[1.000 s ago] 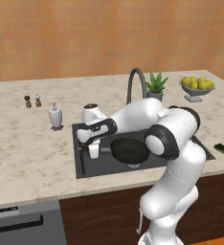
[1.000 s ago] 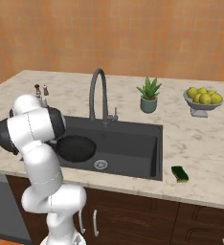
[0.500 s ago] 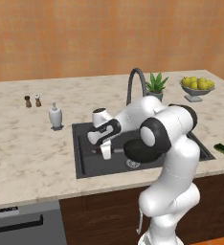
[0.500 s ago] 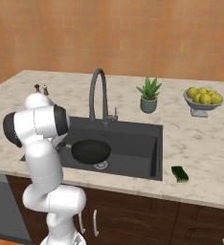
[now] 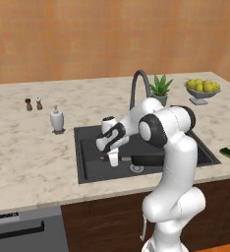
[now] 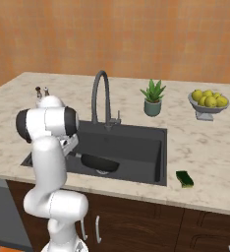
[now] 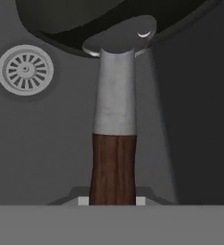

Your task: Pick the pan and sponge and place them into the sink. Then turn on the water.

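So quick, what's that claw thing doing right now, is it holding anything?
Gripper: shut on the pan's wooden handle, with the pan down in the sink.

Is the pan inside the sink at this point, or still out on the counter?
Inside. The pan sits low within the sink basin beside the drain, its handle running back to the end effector.

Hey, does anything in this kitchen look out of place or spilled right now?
Nothing spilled or damaged. The sponge lies on the counter right of the sink, close to the front edge, not yet in the basin. The pan is down in the sink with the gripper around its handle. No water is running from the faucet.
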Controlling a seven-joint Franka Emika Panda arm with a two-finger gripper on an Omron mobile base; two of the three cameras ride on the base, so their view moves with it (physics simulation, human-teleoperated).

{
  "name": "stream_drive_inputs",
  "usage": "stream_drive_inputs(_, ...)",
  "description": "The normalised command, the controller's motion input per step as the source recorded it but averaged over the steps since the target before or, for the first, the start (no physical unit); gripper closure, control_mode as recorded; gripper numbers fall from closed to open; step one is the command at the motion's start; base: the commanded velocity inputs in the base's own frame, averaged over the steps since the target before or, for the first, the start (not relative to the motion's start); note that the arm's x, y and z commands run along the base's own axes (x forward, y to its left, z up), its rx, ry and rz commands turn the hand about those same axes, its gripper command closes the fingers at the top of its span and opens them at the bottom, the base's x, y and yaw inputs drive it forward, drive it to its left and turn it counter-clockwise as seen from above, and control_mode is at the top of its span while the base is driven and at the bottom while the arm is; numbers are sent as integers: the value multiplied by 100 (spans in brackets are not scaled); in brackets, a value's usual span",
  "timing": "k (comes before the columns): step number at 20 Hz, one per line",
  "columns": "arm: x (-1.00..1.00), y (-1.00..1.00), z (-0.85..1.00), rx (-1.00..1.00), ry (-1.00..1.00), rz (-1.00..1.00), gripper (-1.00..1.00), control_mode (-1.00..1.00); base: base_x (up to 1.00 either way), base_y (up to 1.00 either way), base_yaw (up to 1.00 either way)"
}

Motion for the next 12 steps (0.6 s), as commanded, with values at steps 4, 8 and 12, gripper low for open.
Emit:
stream_drive_inputs(4,4,0,-53,0,-8,-8,100,-100,0,0,0)
stream_drive_inputs(8,0,0,-45,0,-10,-8,100,-100,0,0,0)
stream_drive_inputs(12,6,0,-23,0,-7,-8,100,-100,0,0,0)
